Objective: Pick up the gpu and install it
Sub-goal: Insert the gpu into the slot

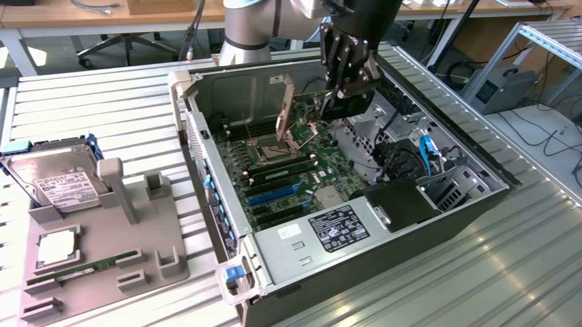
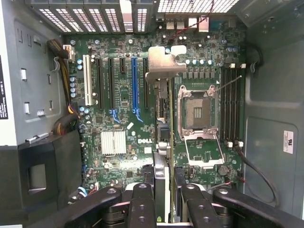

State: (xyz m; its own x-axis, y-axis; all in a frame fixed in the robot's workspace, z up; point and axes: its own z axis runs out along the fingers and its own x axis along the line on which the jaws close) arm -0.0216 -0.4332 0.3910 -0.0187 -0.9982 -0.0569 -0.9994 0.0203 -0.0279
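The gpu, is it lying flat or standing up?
Standing on edge: the gpu hangs in the end effector, bracket toward the case's rear, above the motherboard.

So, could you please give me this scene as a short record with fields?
hand: above the open computer case, closed on the gpu
gpu: held on edge above the motherboard, silver bracket at its far end
tray: holds the hard drive and RAM stick

Ribbed metal worktop (image 1: 509,272); wooden desk (image 1: 109,17) at back w/ office chair (image 1: 123,44) under; grey floor (image 1: 546,133), cables.
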